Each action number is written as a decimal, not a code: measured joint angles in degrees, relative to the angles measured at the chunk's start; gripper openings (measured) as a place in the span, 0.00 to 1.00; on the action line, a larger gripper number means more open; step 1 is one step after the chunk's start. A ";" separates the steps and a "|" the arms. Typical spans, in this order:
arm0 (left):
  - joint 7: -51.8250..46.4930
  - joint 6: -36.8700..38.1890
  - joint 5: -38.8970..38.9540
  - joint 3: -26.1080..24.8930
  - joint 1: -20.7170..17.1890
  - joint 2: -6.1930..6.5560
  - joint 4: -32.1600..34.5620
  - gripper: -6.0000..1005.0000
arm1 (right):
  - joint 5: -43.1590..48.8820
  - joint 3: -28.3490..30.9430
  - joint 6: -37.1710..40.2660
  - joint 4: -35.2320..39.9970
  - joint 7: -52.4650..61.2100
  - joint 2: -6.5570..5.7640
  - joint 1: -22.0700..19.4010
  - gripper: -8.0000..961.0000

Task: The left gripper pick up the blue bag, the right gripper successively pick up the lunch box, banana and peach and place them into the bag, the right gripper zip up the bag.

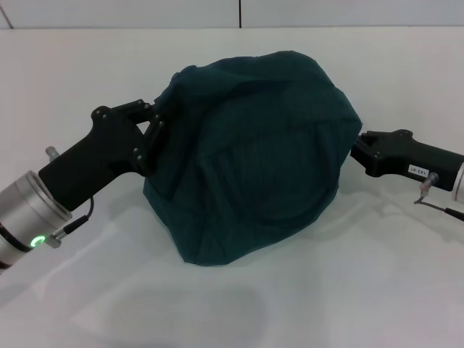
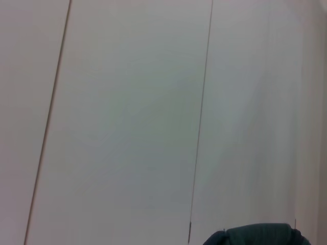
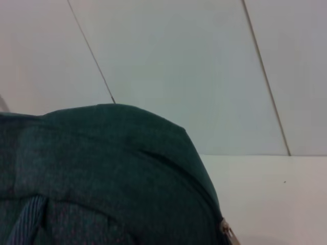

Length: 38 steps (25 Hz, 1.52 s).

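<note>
The blue bag [image 1: 254, 159] is a dark teal fabric mound standing in the middle of the white table. My left gripper [image 1: 154, 134] is at its upper left edge, shut on a fold of the fabric. My right gripper [image 1: 360, 150] reaches in from the right, with its tip against the bag's right side. The right wrist view looks across the bag [image 3: 102, 173] from close by and shows a small metal zip pull [image 3: 227, 234] at the bag's edge. A strip of the bag [image 2: 255, 236] shows in the left wrist view. The lunch box, banana and peach are out of view.
The white table [image 1: 326, 290] extends in front of and around the bag. A pale panelled wall [image 1: 239, 13] with thin vertical seams stands behind. A thin cable with a metal plug [image 1: 61, 232] hangs by my left wrist.
</note>
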<state>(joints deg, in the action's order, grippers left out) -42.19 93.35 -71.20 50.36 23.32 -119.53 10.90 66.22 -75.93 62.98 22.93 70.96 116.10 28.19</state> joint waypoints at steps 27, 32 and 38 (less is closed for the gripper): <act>-3.08 2.72 -0.48 1.40 0.61 0.24 0.00 0.21 | -2.03 0.10 5.64 -1.25 -0.58 -1.24 -5.57 0.18; -3.10 4.57 0.00 0.88 0.07 0.26 0.50 0.41 | -2.50 5.36 6.66 -1.28 -2.59 -1.15 -6.94 0.24; -4.05 8.23 0.45 0.82 -3.05 0.35 5.36 0.53 | -2.55 15.02 17.73 -1.45 -9.81 -0.89 -8.48 0.42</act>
<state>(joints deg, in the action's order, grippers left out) -46.24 101.58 -70.75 51.18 20.27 -119.18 16.26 63.67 -60.91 80.71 21.49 61.16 115.22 19.71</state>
